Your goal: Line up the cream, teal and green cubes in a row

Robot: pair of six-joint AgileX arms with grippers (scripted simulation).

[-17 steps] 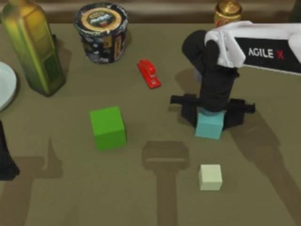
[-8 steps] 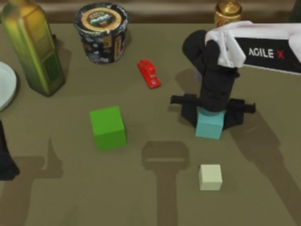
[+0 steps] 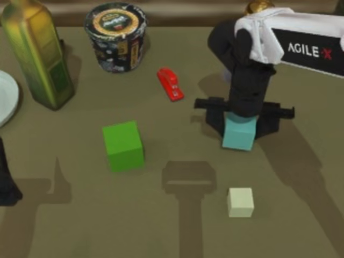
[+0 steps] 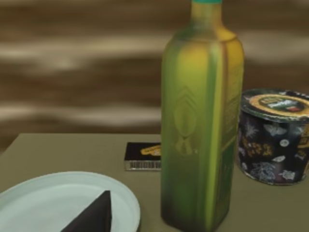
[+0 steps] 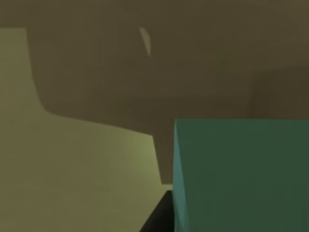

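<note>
Teal cube [image 3: 238,134] has risen slightly off the table [image 3: 177,231] with the right gripper [image 3: 242,119] since half a second ago.
The claw is clenched on the cube, right of centre; green cube [image 3: 123,145] sits left-centre, cream cube [image 3: 240,202] nearer front. The lift has likely begun; left arm [image 3: 6,185] parked at left edge.

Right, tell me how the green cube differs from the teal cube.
The green cube is larger than the teal cube. The green cube sits free left of centre; the teal cube sits right of centre under the right gripper, fingers at its sides. The left gripper is parked, partly in sight at the left edge. Both are plain matte cubes.
</note>
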